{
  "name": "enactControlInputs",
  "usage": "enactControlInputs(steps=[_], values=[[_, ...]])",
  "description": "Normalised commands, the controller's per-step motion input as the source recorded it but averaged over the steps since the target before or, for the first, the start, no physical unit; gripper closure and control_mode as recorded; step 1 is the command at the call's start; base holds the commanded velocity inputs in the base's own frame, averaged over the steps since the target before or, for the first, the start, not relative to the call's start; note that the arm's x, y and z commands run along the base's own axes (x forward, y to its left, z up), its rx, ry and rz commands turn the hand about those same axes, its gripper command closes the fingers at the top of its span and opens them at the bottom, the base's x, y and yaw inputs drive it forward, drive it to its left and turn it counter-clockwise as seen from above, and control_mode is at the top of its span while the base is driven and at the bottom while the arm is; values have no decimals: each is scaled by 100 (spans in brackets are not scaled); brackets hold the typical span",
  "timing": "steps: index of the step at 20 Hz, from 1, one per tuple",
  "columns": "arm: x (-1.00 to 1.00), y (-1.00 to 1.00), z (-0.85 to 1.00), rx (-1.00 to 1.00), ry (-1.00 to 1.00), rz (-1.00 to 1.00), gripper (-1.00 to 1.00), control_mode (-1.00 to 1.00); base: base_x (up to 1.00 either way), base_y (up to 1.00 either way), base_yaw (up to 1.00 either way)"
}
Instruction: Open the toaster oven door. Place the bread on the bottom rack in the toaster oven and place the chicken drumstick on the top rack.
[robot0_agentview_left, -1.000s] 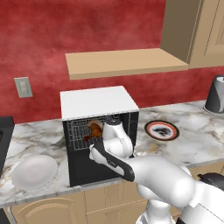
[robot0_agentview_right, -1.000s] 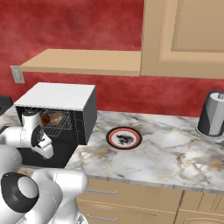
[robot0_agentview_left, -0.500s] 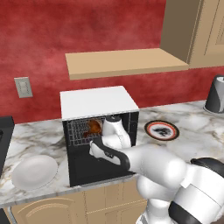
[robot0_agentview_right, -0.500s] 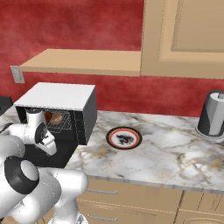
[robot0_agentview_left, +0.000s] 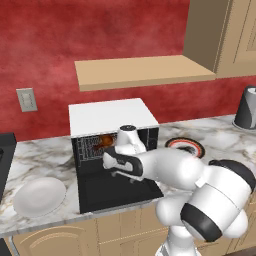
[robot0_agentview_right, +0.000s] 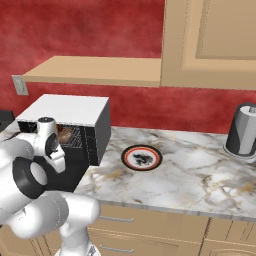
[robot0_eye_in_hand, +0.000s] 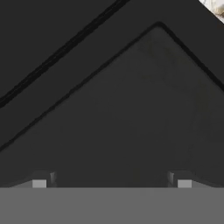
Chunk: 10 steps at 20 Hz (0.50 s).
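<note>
The toaster oven (robot0_agentview_left: 110, 116) (robot0_agentview_right: 67, 109) stands on the counter with its door (robot0_agentview_left: 100, 194) (robot0_eye_in_hand: 131, 109) folded down flat toward me. On a rack in the cavity lies the brown chicken drumstick (robot0_agentview_left: 106, 140) (robot0_agentview_right: 64, 134). The bread is hidden. My gripper (robot0_eye_in_hand: 111, 180) hangs just above the lowered door in front of the oven mouth, looking down at the door's dark window. Its jaws stand wide apart with nothing between the fingertips (robot0_eye_in_hand: 44, 180). In the left base view the hand (robot0_agentview_left: 120, 166) covers the right part of the opening.
A white plate (robot0_agentview_left: 39, 196) lies left of the oven. To its right sits a red-rimmed plate (robot0_agentview_left: 186, 146) (robot0_agentview_right: 142, 157), and a paper towel holder (robot0_agentview_left: 246, 107) (robot0_agentview_right: 241, 131) stands far right. A wooden shelf (robot0_agentview_left: 140, 72) hangs above the oven. The black stove's edge (robot0_agentview_left: 5, 145) shows at the far left.
The arm's elbow has swung up and round while the hand stayed over the lowered door. The jaws remain wide apart, and the drumstick has moved farther back into the oven with the rack.
</note>
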Motion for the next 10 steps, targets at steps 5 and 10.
enactControlInputs(steps=[5, 10], values=[[22, 5, 8, -1, 3, -20, -100, -100, 0, 0, 0], [22, 3, 4, -4, 4, -15, -100, -100, 0, 0, 0]])
